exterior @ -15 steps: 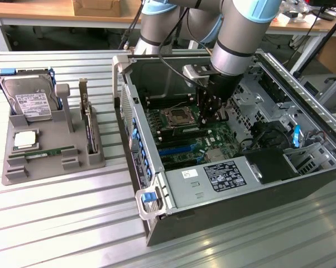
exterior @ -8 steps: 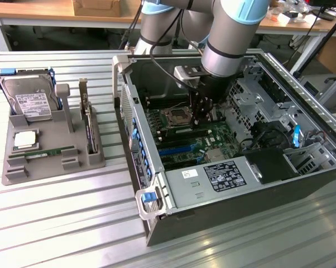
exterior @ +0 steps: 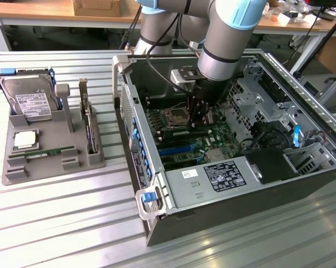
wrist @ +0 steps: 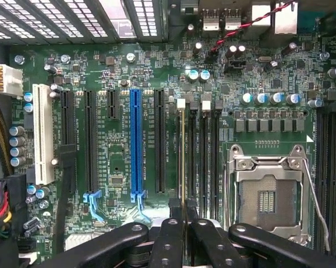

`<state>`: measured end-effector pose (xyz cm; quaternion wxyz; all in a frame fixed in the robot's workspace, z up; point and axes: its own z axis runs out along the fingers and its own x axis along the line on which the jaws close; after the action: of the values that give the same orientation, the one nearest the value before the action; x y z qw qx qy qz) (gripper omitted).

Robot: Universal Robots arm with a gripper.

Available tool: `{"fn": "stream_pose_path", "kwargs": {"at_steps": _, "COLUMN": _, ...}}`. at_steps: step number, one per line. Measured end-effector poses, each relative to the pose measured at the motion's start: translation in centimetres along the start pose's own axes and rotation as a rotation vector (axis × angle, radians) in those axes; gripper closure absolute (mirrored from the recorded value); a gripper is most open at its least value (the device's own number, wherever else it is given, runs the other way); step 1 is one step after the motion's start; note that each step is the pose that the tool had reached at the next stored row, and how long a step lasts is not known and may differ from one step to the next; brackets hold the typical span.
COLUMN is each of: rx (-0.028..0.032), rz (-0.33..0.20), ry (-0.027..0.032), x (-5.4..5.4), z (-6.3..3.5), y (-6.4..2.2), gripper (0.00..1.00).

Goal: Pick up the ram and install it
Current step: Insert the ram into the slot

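Observation:
My gripper (exterior: pixel 199 114) reaches down inside the open computer case (exterior: pixel 135 146), over the motherboard (exterior: pixel 182 139). In the wrist view its black fingers (wrist: pixel 169 229) are shut on the ram (wrist: pixel 182 156), seen edge-on as a thin line. The ram stands upright over the outermost black memory slot, next to the other memory slots (wrist: pixel 204 162) and the CPU socket (wrist: pixel 267 198). I cannot tell whether it is seated. A second, similar green stick (exterior: pixel 45 152) stands on edge in the grey tray (exterior: pixel 95 159) at the exterior view's left.
The tray also holds a silver hard drive (exterior: pixel 31 103), a square chip (exterior: pixel 24 139) and an upright card with a metal bracket (exterior: pixel 89 125). A blue expansion slot (wrist: pixel 135 145) and black ones lie beside the memory slots. The power supply (exterior: pixel 212 181) fills the case's near end.

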<state>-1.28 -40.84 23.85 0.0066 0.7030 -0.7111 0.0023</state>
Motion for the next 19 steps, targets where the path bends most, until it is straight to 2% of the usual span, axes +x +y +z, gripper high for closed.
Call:
{"fn": "stream_pose_path", "kwargs": {"at_steps": 9, "rx": 0.0001, "rz": 0.003, "ry": 0.0070, "x": -0.3, "z": 0.56, "y": 0.00, "gripper": 0.88}}
{"fn": "stream_pose_path", "kwargs": {"at_steps": 15, "rx": 0.0001, "rz": 0.003, "ry": 0.0070, "x": -0.3, "z": 0.58, "y": 0.00, "gripper": 0.87}}
{"fn": "stream_pose_path", "kwargs": {"at_steps": 16, "rx": 0.0001, "rz": 0.003, "ry": 0.0070, "x": -0.3, "z": 0.58, "y": 0.00, "gripper": 0.81}}
{"fn": "stream_pose_path", "kwargs": {"at_steps": 18, "rx": 0.0000, "rz": 0.004, "ry": 0.0071, "x": -0.2, "z": 0.15, "y": 0.00, "gripper": 0.81}}
{"fn": "stream_pose_path", "kwargs": {"at_steps": 19, "rx": 0.0003, "rz": 0.003, "ry": 0.0071, "x": -0.2, "z": -0.69, "y": 0.01, "gripper": 0.81}}
